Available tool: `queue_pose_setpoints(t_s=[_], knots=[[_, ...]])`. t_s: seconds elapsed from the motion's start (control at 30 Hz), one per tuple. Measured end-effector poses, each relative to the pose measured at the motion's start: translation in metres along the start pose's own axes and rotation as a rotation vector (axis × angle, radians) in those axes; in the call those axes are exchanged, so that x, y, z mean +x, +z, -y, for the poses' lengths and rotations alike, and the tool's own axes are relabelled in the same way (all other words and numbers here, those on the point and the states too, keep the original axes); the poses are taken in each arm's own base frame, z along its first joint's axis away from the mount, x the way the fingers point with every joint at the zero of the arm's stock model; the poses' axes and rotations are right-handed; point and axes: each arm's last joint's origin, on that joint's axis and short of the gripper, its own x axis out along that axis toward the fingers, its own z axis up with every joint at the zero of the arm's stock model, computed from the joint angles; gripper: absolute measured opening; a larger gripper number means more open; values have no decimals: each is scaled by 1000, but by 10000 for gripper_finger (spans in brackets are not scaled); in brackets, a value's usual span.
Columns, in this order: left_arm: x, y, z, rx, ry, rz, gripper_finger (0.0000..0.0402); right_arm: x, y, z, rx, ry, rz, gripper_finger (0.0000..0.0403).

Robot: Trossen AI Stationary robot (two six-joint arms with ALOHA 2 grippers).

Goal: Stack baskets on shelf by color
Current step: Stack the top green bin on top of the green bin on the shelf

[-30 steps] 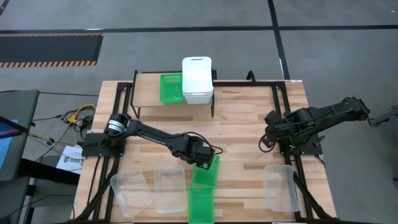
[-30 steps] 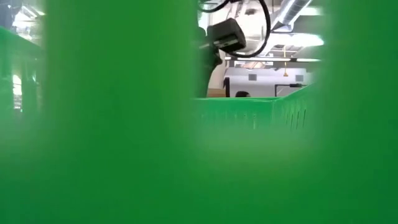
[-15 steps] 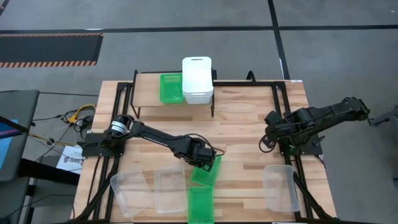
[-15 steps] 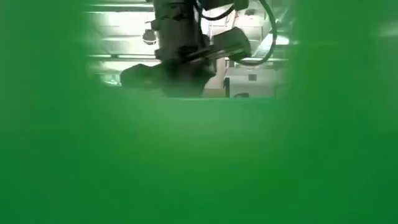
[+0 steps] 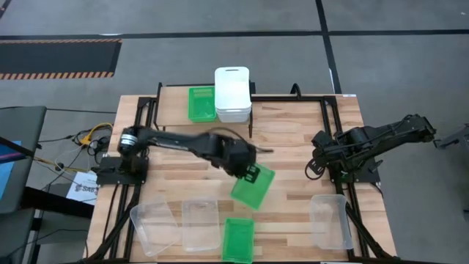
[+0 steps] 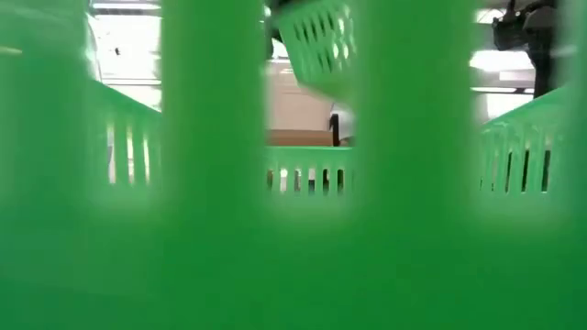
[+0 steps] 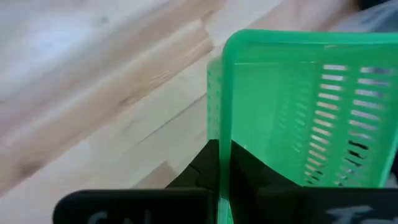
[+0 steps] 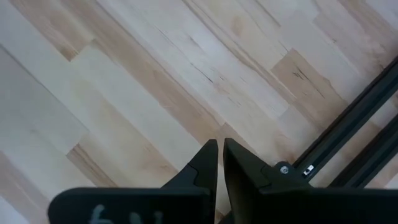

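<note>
I have the left gripper (image 5: 251,173) clamped on the rim of a green basket (image 5: 253,187), which hangs tilted off the table (image 5: 293,147) near its middle. In the left wrist view the thin green wall (image 7: 219,124) sits pinched between my two fingers (image 7: 202,165), with the slotted side of the basket spreading away from them. In the low view it shows up high, tilted, above the rim of another green basket (image 6: 312,170) that fills that camera.

That second green basket (image 5: 237,239) lies at the table's near edge, below the held one and apart from it. Beside it, toward the left arm's side, lie two clear baskets (image 5: 199,224); a third clear basket (image 5: 330,220) lies near the right arm.

Well beyond my gripper stands the shelf (image 5: 176,110), carrying one green basket (image 5: 201,103) and, just beside it, a stack of white baskets (image 5: 232,94).

The right gripper (image 5: 314,167) waits over bare wood at the right side, its fingers (image 8: 208,163) nearly touching and holding nothing.
</note>
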Motion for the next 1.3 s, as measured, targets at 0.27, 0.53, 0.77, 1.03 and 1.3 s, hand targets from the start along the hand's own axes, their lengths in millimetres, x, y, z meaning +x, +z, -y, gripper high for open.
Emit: queue_pose_setpoints(t_s=[0.27, 0.53, 0.77, 1.03, 1.3], knots=[[-141, 21, -30, -54, -47, 333, 0, 0, 0, 0, 8, -3, 11, 52], [-247, 24, -109, -253, 211, 844, 0, 0, 1, 0, 11, 0, 14, 52], [-265, 52, -165, -328, 423, 796, 0, 0, 1, 0, 14, -1, 15, 52], [-244, 111, -207, -402, 509, 635, 0, 0, 1, 0, 45, -1, 15, 52], [-205, 153, -222, -372, 391, 427, 0, 0, 1, 0, 49, -1, 15, 52]])
